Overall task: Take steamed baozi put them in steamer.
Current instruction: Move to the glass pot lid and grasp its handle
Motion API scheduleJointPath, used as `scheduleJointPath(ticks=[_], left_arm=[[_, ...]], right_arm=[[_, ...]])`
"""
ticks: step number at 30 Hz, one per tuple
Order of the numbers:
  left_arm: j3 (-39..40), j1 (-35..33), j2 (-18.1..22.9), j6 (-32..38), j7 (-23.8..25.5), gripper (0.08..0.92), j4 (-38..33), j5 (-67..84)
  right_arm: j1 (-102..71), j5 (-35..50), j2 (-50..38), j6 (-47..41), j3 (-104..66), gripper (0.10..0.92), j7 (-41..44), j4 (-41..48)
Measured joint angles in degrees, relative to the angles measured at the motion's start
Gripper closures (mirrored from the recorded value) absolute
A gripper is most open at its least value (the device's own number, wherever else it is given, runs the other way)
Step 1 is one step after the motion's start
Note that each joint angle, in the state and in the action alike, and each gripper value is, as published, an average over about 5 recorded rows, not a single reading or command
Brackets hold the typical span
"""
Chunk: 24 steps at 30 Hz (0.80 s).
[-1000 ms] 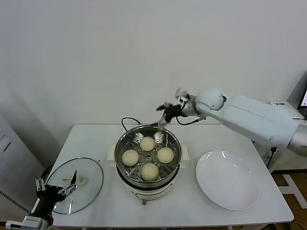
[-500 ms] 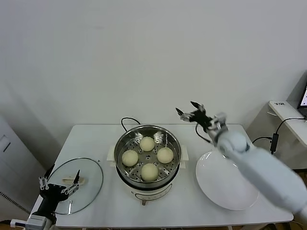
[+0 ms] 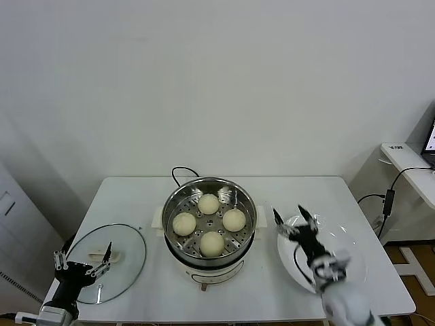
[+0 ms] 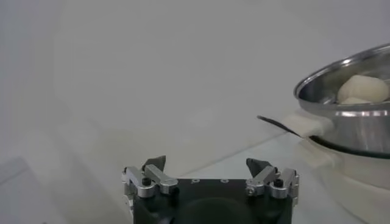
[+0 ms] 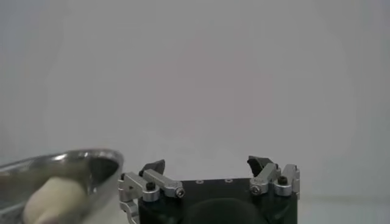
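Four baozi (image 3: 209, 204) sit on the perforated floor of the steamer (image 3: 209, 234), which stands mid-desk (image 3: 136, 197). The right gripper (image 3: 295, 219) hangs over the left edge of the white plate (image 3: 346, 272), just beside the steamer, jaws spread and empty. The left gripper (image 3: 81, 263) waits over the glass lid (image 3: 129, 261) at the desk's left, jaws spread too.

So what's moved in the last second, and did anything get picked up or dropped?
The right hand, open and empty, swung from behind the steamer back toward the robot and now hangs over the white plate. Nothing was grasped or released. The four baozi in the steamer, the glass lid and the left hand over it stayed put.
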<state>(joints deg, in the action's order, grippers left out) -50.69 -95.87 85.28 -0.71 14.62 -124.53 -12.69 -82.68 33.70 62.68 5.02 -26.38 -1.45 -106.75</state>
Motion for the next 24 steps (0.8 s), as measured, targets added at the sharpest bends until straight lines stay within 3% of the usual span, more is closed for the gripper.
scheduleJointPath(ticks=[9, 16, 24], left_arm=[[-0.93, -0.22, -2.25, 12.82, -3.51, 0.177, 6.30, -12.48], [-1.27, 0.06, -4.31, 22.90, -11.80, 0.177, 14.06, -30.57], [-1.11, 2.72, -4.78, 26.83, -20.15, 0.177, 21.27, -49.33]], right_arm=[[-12.67, -5.01, 7.03, -0.52, -6.52, 0.203, -0.38, -6.16], [-17.57, -7.29, 10.32, -0.44, -8.88, 0.203, -0.34, -8.46], [-20.84, -8.92, 12.37, -0.08, -10.07, 0.203, -0.04, -10.33]])
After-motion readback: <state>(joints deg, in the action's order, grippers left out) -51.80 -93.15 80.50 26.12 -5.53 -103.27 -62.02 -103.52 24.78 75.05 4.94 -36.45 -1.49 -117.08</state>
